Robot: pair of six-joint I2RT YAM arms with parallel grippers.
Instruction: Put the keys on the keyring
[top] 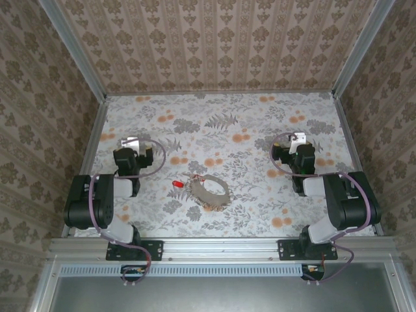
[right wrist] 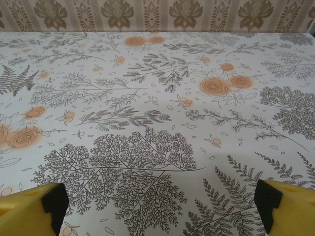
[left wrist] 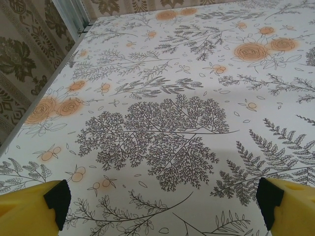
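Note:
The keyring [top: 209, 192], a grey-brown oval loop with a beady edge, lies on the flowered table near the middle front. A small red-headed key [top: 176, 185] lies just left of it. My left gripper [top: 134, 142] hovers at the left, well behind and left of the key, open with nothing between its yellow fingers [left wrist: 30, 209]. My right gripper [top: 296, 138] hovers at the right, far from the keyring, open and empty too, its fingers [right wrist: 288, 209] spread over bare tablecloth.
Patterned walls enclose the table on three sides, with metal posts at the back corners [top: 104, 97]. The arm bases [top: 133, 250] sit on the rail at the near edge. Mauve cables [top: 159, 156] loop off each wrist.

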